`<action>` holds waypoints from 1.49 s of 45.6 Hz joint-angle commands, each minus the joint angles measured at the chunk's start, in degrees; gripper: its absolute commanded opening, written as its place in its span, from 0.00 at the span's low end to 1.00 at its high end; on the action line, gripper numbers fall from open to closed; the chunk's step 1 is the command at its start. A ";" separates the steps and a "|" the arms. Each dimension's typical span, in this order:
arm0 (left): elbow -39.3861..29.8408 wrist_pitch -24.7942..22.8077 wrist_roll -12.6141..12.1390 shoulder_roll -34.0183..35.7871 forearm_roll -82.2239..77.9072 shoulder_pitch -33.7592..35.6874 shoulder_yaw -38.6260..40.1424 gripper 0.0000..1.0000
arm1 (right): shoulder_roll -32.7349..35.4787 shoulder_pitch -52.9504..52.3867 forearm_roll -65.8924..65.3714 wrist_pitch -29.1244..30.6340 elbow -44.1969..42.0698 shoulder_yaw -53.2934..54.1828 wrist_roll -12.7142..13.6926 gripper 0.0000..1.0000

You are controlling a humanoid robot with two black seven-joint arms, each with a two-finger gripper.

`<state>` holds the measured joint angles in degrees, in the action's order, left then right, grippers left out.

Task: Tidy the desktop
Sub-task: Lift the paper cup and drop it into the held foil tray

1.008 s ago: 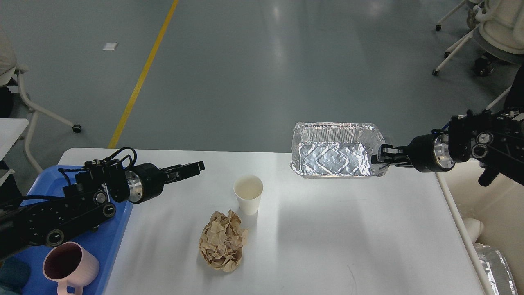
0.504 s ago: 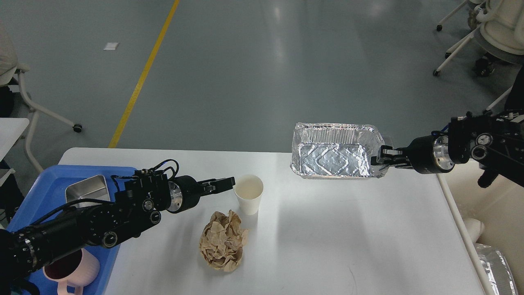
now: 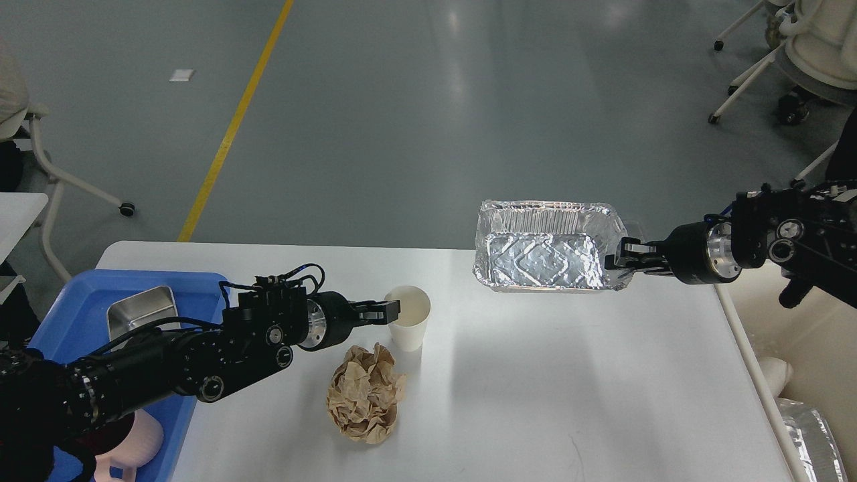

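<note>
The white desktop (image 3: 535, 381) holds a white paper cup (image 3: 410, 326) and a crumpled brown paper ball (image 3: 365, 402) just in front of it. My left gripper (image 3: 387, 312) reaches in from the left and its fingertips touch the cup's left rim; the dark fingers cannot be told apart. My right gripper (image 3: 620, 262) is shut on the right rim of an empty foil tray (image 3: 542, 258) and holds it level above the desktop's far right part.
A blue plastic tray (image 3: 194, 284) at the left edge holds a small metal container (image 3: 137, 311) and a pink mug (image 3: 144, 435), mostly hidden by my left arm. A cream bin (image 3: 803, 335) with foil (image 3: 810, 435) inside stands beyond the right edge.
My left arm has swung right from over the blue tray until its fingertips reached the cup's rim. The right gripper with the foil tray has hardly moved.
</note>
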<state>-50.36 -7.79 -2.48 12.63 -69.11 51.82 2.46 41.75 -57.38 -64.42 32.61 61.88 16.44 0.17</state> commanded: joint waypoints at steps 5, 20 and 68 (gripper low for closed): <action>0.70 -1.70 0.37 -0.94 -0.06 0.65 -0.35 0.00 | -0.01 0.16 0.00 -0.17 0.00 0.09 0.01 0.00; -2.98 -3.46 0.54 4.32 0.21 2.93 -1.05 0.00 | -0.01 0.42 0.35 -0.17 -0.09 0.17 -0.08 0.00; -15.13 -23.59 2.83 21.31 12.60 39.85 -1.14 0.00 | -1.50 2.18 1.40 -0.88 0.88 1.14 -0.08 0.00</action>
<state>-70.90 -30.40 0.37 42.01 -56.49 91.29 1.35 40.68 -55.16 -63.10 31.72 62.67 16.99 0.11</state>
